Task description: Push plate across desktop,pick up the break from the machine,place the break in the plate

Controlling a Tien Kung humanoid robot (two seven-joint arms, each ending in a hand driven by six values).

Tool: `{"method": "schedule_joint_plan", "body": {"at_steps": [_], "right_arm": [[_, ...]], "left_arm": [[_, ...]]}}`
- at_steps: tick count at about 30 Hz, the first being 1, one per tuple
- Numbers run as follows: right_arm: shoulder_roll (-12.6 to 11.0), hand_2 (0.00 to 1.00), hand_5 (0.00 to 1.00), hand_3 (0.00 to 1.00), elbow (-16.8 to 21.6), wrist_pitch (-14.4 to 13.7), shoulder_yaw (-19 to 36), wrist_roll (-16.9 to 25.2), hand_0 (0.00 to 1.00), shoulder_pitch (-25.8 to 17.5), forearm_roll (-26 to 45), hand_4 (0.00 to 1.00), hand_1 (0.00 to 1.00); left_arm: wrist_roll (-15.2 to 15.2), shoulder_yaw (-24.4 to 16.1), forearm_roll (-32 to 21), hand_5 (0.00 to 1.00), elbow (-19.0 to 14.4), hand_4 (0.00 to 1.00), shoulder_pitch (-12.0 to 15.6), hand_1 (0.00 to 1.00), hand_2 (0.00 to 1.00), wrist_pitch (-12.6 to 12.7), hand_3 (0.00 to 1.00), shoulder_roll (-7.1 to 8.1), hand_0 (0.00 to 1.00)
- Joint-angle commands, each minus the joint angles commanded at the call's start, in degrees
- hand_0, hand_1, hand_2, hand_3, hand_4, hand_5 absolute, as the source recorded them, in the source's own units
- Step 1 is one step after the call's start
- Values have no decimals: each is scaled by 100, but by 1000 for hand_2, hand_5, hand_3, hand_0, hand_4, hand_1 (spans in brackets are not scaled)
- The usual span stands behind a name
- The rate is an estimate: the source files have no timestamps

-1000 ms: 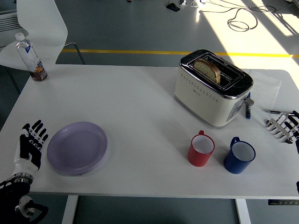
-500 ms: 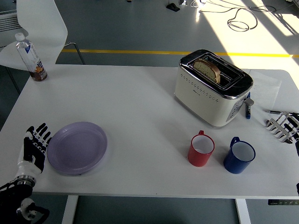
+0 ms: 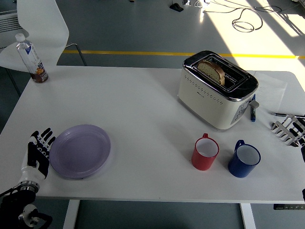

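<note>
Looking down from the head view:
Left hand: flat at the table's near left corner, fingers straight and spread, holding nothing; its fingertips sit right at the left rim of the plate, contact too close to tell.
Plate: lilac, round, nothing on it, lying on the white table near the front left edge.
Toaster: cream body with a chrome top, set at an angle on the far right half of the table.
Bread: one slice standing upright in the toaster's slot, its crust poking above the top, well apart from the plate.
Right hand: at the right edge of the table, only partly in frame, black fingers extended and loosely spread, gripping nothing.
Red mug: upright in front of the toaster, handle towards the far side.
Blue mug: upright just beside the red one, on its right.
Pen: lying beside the toaster's right end.
Water bottle: standing at the far left corner.
</note>
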Motion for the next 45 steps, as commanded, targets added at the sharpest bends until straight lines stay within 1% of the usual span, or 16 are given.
{"method": "schedule_joint_plan", "body": {"at_steps": [8,12,26,27,38,42,45], "right_arm": [[7,696,522,695,1,-1,19,1,742,28,-3,500,683],[15,696,523,695,1,-1,31,2,741,61,-4,500,682],[19,696,526,695,2,-5,28,6,742,76,-2,499,682],[22,696,527,695,-1,-6,19,8,742,85,0,500,682],[35,695,527,695,-12,-5,0,12,742,108,0,499,682],[36,695,525,695,-12,-7,-4,14,742,111,2,499,682],[37,695,527,695,-15,-7,-18,15,742,112,4,500,682]], "left_arm": [[16,109,-121,998,-31,569,-41,888,912,-75,812,0,879],[109,228,-164,998,-19,569,-102,879,907,-108,808,0,871],[176,485,-287,998,-34,568,-117,860,898,-280,805,0,850],[181,528,-316,998,-39,566,-124,849,893,-301,799,0,830],[173,925,-493,998,-20,566,-147,848,891,-363,798,0,829],[148,1102,-658,998,8,564,-164,847,888,-403,796,0,829],[129,1317,-771,998,-1,564,-176,847,886,-432,795,0,828]]}}
